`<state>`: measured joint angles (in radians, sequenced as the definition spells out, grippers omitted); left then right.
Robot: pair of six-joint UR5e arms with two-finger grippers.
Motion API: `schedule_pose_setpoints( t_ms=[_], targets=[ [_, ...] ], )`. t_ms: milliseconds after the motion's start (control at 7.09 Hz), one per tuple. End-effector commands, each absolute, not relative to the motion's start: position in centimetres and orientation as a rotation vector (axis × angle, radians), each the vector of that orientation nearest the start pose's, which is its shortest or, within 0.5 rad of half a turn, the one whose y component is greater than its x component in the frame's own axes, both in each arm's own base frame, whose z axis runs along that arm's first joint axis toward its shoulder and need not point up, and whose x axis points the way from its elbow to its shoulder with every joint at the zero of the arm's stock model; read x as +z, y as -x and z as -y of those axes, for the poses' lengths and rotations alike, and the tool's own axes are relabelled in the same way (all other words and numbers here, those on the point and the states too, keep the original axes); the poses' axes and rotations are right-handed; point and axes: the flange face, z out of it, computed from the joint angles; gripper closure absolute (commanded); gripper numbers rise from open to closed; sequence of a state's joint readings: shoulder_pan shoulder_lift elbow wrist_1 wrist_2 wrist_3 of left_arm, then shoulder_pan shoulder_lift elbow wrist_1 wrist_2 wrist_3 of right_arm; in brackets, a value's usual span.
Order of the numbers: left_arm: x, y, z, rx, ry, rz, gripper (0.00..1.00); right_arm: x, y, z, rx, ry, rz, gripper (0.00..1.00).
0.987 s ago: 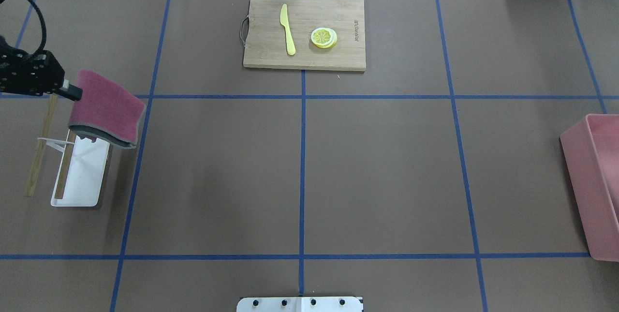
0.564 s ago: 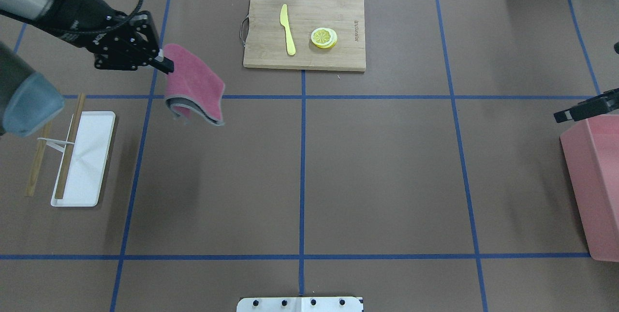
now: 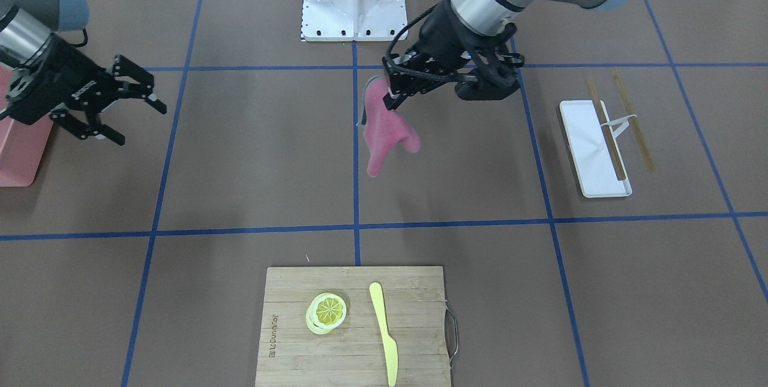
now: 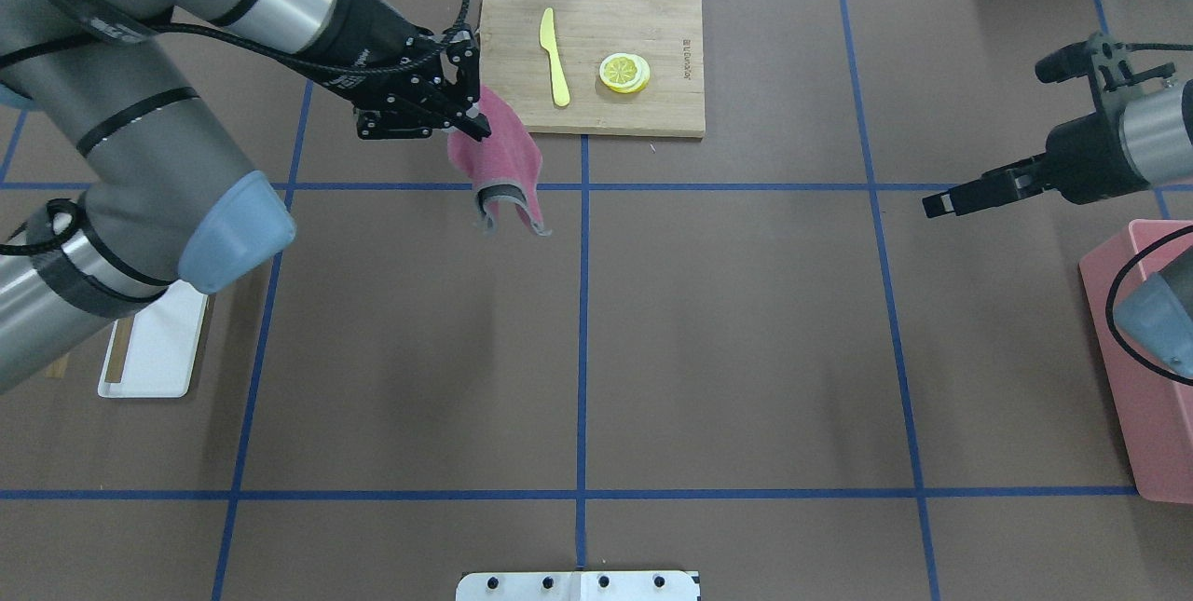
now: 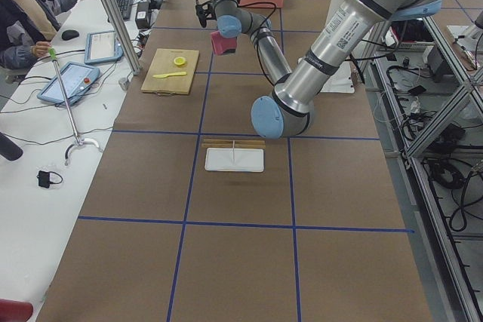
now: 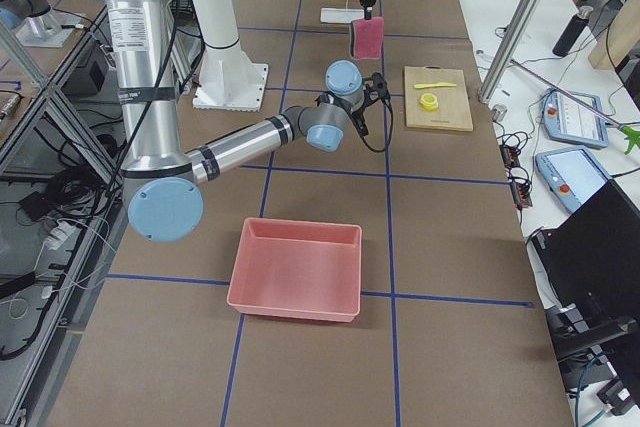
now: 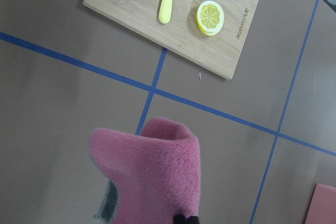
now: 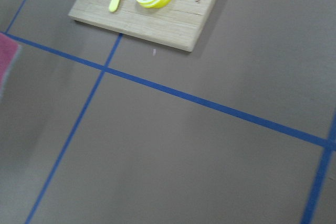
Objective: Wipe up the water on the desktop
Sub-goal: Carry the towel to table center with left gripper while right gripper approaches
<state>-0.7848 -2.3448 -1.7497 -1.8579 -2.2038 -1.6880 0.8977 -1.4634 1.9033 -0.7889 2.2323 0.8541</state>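
The desktop (image 4: 746,331) is a matte brown surface split by blue tape lines; no wet patch stands out on it. My left gripper (image 4: 471,121) is shut on the top edge of a pink cloth (image 4: 499,158) with a grey underside. The cloth hangs in the air just left of the centre line, near the cutting board's front corner. The front-facing view shows that gripper (image 3: 390,96) and cloth (image 3: 387,132) too, and the cloth fills the bottom of the left wrist view (image 7: 152,171). My right gripper (image 3: 141,123) is open and empty, above the table's right side (image 4: 941,203).
A bamboo cutting board (image 4: 652,112) at the far centre holds a yellow knife (image 4: 555,56) and lemon slices (image 4: 624,72). A white tray (image 3: 591,141) with wooden sticks lies at the left. A pink bin (image 4: 1151,359) stands at the right edge.
My left arm has carried the cloth from over the white tray rightward and farther out, to beside the cutting board. My right arm has come into view from the right.
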Motion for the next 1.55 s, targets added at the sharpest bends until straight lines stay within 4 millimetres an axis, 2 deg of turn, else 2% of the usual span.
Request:
schedule_pose_setpoints(
  t_ms=[0,141,564,705,846,1128,1410],
  targets=[
    [5.5,-43.2,49.6,-0.431,0.131,-1.301,1.0,28.5,31.9,41.5,-0.27,-0.577,1.266,0.0],
    [5.4,-43.9,49.2,-0.426,0.128,-1.299,1.0,25.7,33.1,39.9,-0.287,-0.63,1.299,0.0],
    [5.7,-45.4,48.5,-0.429,0.16,-1.288,1.0,23.8,40.3,33.4,-0.227,-0.779,1.253,0.01],
    [5.3,-46.0,48.0,-0.431,0.175,-1.291,1.0,23.7,41.7,32.2,-0.218,-0.821,1.227,0.01],
    [4.9,-46.6,47.3,-0.437,0.175,-1.295,1.0,23.6,42.3,31.6,-0.221,-0.864,1.2,0.01],
    [4.5,-46.9,46.4,-0.445,0.189,-1.304,1.0,23.4,44.8,29.1,-0.166,-0.946,1.14,0.01],
    [4.4,-46.9,45.8,-0.465,0.214,-1.308,1.0,22.4,44.8,29.4,-0.125,-0.985,1.13,0.03]
  ],
)
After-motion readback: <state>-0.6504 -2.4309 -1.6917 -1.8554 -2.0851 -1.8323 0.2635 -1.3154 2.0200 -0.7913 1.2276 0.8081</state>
